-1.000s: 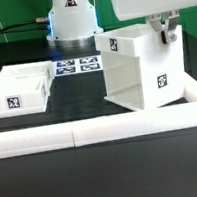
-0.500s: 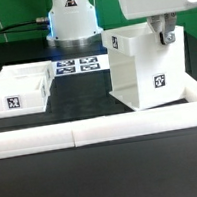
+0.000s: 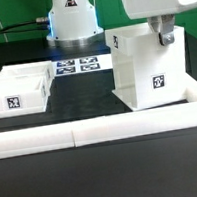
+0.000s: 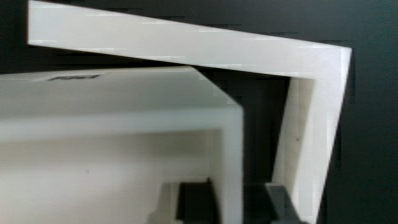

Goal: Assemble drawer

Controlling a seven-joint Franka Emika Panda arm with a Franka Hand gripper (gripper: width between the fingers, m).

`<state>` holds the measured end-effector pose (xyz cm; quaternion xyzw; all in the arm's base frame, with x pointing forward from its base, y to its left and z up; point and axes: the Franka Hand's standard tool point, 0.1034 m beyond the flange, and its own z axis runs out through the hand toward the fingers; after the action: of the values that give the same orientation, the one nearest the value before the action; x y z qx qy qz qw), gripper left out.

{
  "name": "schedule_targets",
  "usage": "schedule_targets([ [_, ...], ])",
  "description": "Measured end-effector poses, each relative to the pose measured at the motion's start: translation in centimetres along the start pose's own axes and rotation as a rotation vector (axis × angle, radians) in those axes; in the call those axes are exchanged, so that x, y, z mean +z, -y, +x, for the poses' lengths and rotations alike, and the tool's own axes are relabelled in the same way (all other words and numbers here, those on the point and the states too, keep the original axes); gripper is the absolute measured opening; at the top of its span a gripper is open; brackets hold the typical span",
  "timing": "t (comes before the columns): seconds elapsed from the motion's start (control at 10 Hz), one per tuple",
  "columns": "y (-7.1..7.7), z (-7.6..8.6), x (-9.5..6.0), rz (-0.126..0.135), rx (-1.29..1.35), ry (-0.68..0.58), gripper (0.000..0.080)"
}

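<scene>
One housing wall pinched in the gripper

Two long low white bars (image 3: 52, 141) lie nearest the exterior camera, end to end across the black table (image 3: 97, 182). A further stretch turns back along the exterior view's right to make a corner. Just behind them, toward the exterior view's right, the drawer's housing (image 3: 143, 70) stands upright on the table inside that corner. It is close to the bars, but I cannot tell whether it touches them. A black-and-white tag (image 3: 162, 80) shows low on its front face.

The gripper (image 3: 163, 37) reaches down from above onto the housing's top edge, on the exterior view's right side. In the wrist view the two dark fingers (image 4: 192, 205) stand one on each side of a thin white wall of the housing (image 4: 107, 120). They press against it with no gap visible, so the gripper (image 4: 237, 205) is clamped on that wall. Beyond it the white bars (image 4: 196, 45) show as an angled corner against the dark table.

Well apart, at the exterior view's left, a low open-topped tray (image 3: 19, 85) sits on the table with a tag on its front face. Farther back, between tray and housing, the marker board (image 3: 79, 65) lies flat. Behind it rises the arm's white base (image 3: 71, 19).
</scene>
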<state>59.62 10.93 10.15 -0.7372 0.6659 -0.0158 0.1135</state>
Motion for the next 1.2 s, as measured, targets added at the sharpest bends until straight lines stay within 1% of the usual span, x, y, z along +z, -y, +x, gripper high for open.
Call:
schedule_targets([
  [0.2, 1.5, 0.5, 0.3, -0.005, 0.024, 0.008, 0.0045],
  [0.3, 2.3, 0.7, 0.5, -0.013, 0.028, 0.011, 0.0045],
  [0.4, 3.4, 0.5, 0.7, -0.01, 0.028, 0.015, 0.0045],
  [0.5, 4.0, 0.2, 0.9, -0.013, 0.029, 0.02, 0.0045],
  [0.7, 5.2, 0.2, 1.1, -0.02, 0.035, 0.024, 0.0045],
  [0.8, 5.3, 0.2, 1.1, -0.029, 0.039, 0.026, 0.0045],
  [0.9, 5.3, 0.2, 1.1, -0.032, 0.036, 0.026, 0.0045],
  [1.0, 5.2, 0.2, 1.2, -0.032, 0.034, 0.026, 0.0125],
  [1.1, 5.3, 0.2, 1.1, -0.03, 0.032, 0.026, 0.0125],
  [1.2, 5.4, 0.1, 1.1, -0.027, 0.031, 0.026, 0.0261],
])
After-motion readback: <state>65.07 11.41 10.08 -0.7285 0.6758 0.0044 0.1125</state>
